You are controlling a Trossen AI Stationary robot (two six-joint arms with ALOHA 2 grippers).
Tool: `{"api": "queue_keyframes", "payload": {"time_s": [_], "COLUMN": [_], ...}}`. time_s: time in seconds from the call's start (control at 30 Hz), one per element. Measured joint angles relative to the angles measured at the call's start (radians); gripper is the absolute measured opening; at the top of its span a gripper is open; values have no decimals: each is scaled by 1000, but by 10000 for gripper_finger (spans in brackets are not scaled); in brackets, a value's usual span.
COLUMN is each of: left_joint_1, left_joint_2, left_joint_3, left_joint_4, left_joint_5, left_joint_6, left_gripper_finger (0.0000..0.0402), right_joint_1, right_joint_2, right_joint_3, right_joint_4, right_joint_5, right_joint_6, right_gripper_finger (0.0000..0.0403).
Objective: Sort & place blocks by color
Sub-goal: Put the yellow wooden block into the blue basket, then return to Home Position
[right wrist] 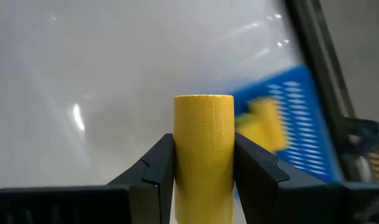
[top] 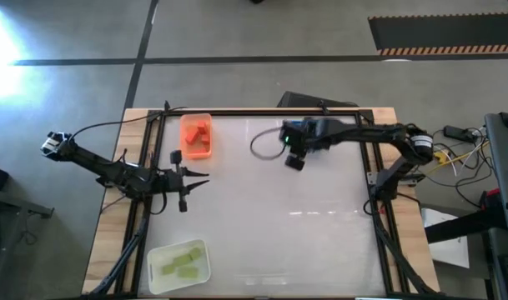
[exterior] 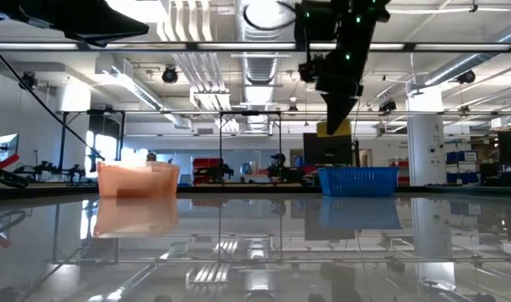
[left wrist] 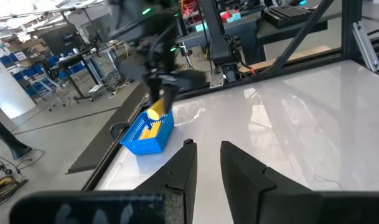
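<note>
My right gripper (right wrist: pixel 203 142) is shut on a yellow block (right wrist: pixel 203 124) and hangs over the far middle of the table (top: pixel 295 161). In the low view the block (exterior: pixel 334 127) is above the blue tray (exterior: pixel 358 179). That tray (right wrist: pixel 298 118) holds more yellow blocks (right wrist: pixel 264 124) (left wrist: pixel 147 132); in the left wrist view it sits below the right arm. Red blocks lie in the orange tray (top: pixel 196 136), and light green blocks in the white tray (top: pixel 178 265). My left gripper (top: pixel 200 177) is open and waits above the left side of the table, holding nothing. My right gripper pinches the yellow block between its two fingers, one on each long side (right wrist: pixel 180 155). The fingers come from above, pointing down and lying along the block. The block's free end (right wrist: pixel 203 102) sticks out past the fingertips. It is lifted clear, above the blue tray.
The table top (top: pixel 270 225) is glossy white, with a black frame rail around it (top: pixel 372 179). The orange tray stands at the far left, the white tray at the near left corner. A cable (top: pixel 258 146) loops in the air beside the right gripper.
</note>
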Motion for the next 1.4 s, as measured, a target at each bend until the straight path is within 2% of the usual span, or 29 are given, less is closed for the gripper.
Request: {"api": "queue_keyframes", "payload": {"time_s": [0.27, 0.47, 0.8, 1.03, 1.4], "left_joint_1": [0, 0, 0, 0, 0], "left_joint_2": [5, 6, 7, 7, 7], "left_joint_3": [0, 0, 0, 0, 0], "left_joint_4": [0, 0, -1, -8, -13], "left_joint_5": [0, 0, 0, 0, 0], "left_joint_6": [0, -1, -1, -6, -7], "left_gripper_finger": [54, 54, 54, 54, 54], "right_joint_1": [-266, -369, -382, -382, -382], "right_joint_2": [24, 83, 94, 94, 94], "right_joint_3": [-38, -74, -85, -85, -85], "right_joint_4": [26, 55, 57, 57, 66], "right_joint_5": [-30, -99, -101, -101, -101], "right_joint_6": [-192, -248, -238, -221, -178], "right_gripper_finger": [114, 114, 116, 146, 164]}}
